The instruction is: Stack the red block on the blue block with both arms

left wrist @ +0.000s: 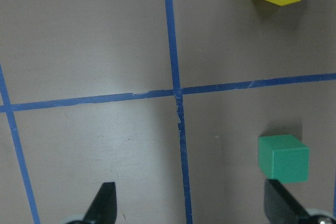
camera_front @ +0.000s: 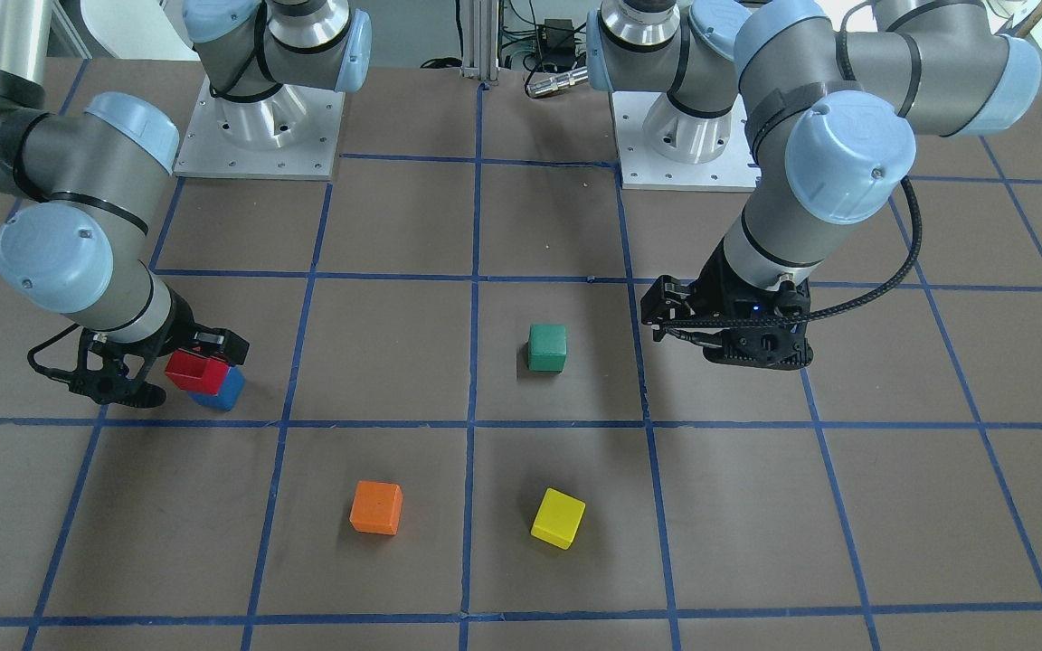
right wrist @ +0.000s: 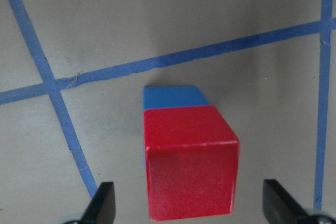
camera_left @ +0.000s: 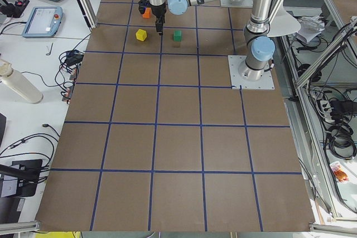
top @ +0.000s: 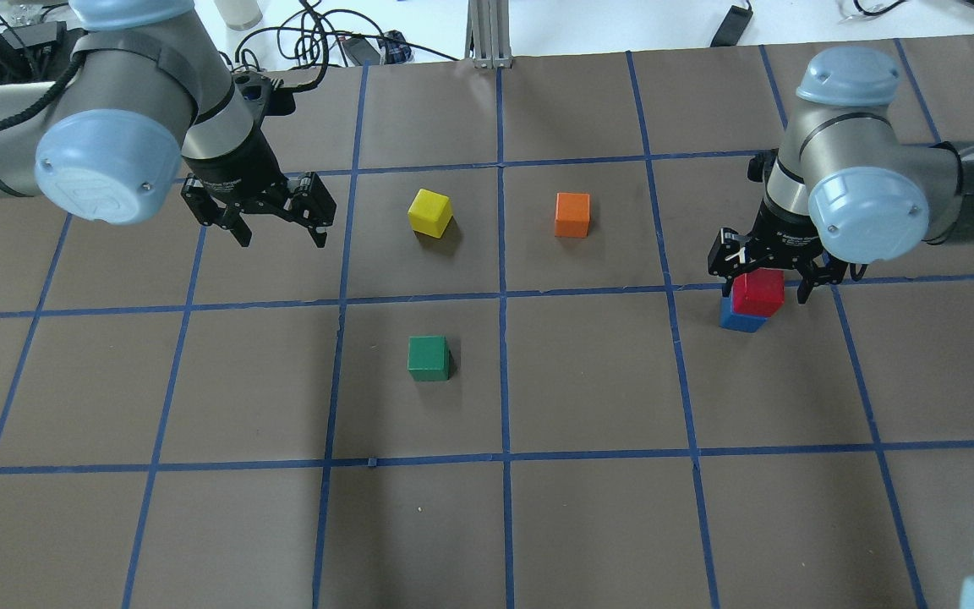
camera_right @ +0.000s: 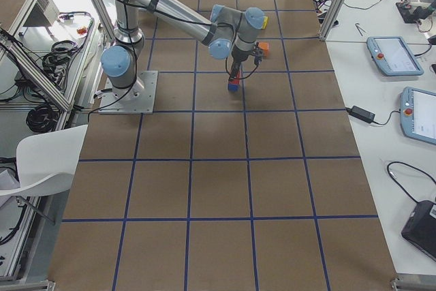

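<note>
The red block [top: 757, 293] sits on top of the blue block [top: 741, 321] at the table's right side; they also show in the front view, red block [camera_front: 196, 369] over blue block [camera_front: 222, 391]. My right gripper [top: 764, 289] hangs over the stack, open, its fingers straddling the red block [right wrist: 189, 166] with a gap on each side. A strip of the blue block [right wrist: 173, 97] peeks out behind the red one. My left gripper [top: 281, 237] hovers open over bare table at the far left, holding nothing.
A green cube [top: 429, 358] stands near the table's middle, a yellow cube [top: 430, 211] and an orange cube [top: 572, 214] farther out. The green cube [left wrist: 283, 157] lies well away from the left gripper's fingers. Blue tape lines grid the brown table.
</note>
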